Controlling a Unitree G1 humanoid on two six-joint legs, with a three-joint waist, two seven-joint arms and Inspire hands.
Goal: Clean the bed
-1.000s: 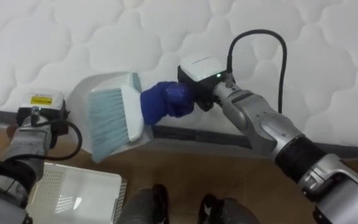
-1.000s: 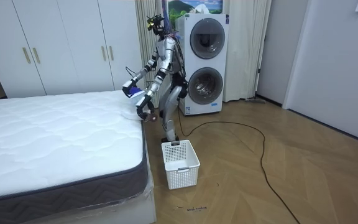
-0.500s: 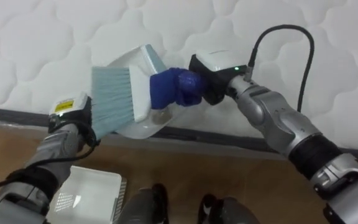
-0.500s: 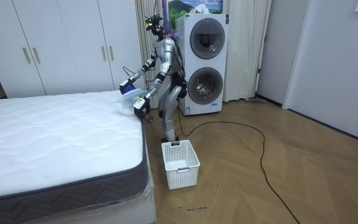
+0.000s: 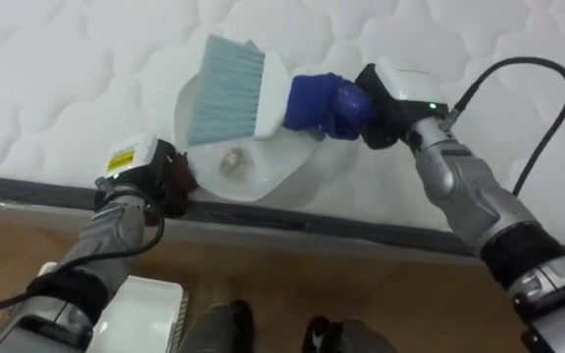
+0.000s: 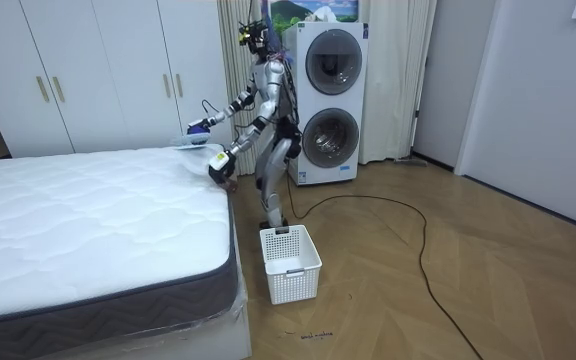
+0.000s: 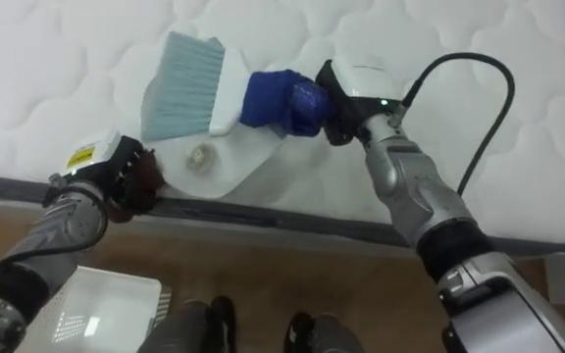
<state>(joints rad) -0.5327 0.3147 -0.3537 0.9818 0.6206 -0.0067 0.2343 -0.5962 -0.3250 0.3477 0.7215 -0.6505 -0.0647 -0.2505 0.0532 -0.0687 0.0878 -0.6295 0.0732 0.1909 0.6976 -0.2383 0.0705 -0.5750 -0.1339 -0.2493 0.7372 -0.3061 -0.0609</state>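
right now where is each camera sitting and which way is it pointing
Left eye view: on the robot's head, looking down at the mattress edge; both forearms show, right hand gripping the brush, left hand holding the dustpan.
Right eye view: same head, just alongside, looking down likewise; same forearms and hands.
Room view: out in the room, facing the whole robot standing beside the bed, basket on the floor.
Shared: both eye views show brush over dustpan; all three show the mattress.

Broad white quilted mattress [image 5: 67,59] lies open beyond; white plastic dustpan [image 5: 273,172] and pale-blue-bristled brush [image 5: 229,88] crowd its near edge.
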